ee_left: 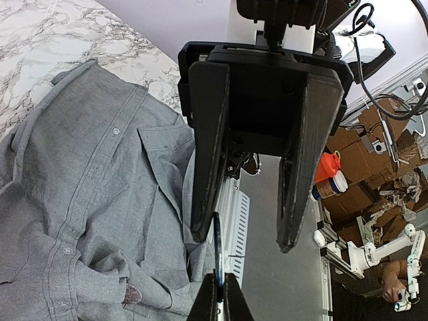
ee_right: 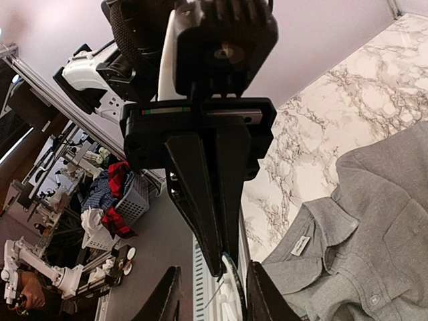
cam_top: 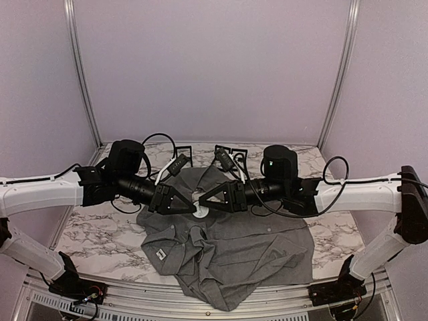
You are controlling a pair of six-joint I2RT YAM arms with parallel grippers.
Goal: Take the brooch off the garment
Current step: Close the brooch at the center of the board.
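Observation:
The grey garment (cam_top: pixel 234 247) (ee_left: pixel 87 187) (ee_right: pixel 361 221) lies crumpled on the marble table, its white neck label (ee_right: pixel 296 246) showing. Both grippers meet tip to tip above its collar end. My left gripper (cam_top: pixel 192 208) (ee_left: pixel 218 284) (ee_right: pixel 221 264) is shut on the brooch (cam_top: pixel 200 201) (ee_left: pixel 217 244) (ee_right: pixel 233 289), a thin round disc seen edge-on with a fine pin sticking out sideways. My right gripper (cam_top: pixel 205 199) (ee_left: pixel 247 239) (ee_right: pixel 214 294) is open around the disc. One finger is close against the disc's face and the other stands well apart.
The marble table (cam_top: pixel 100 221) (ee_right: pixel 348 93) carries the shirt near its front rail (cam_top: pixel 167 304). Black cables (cam_top: pixel 227 157) loop behind the two wrists. Past the table edge are cardboard boxes (ee_left: pixel 374 154) and a laundry basket (ee_right: pixel 130 200).

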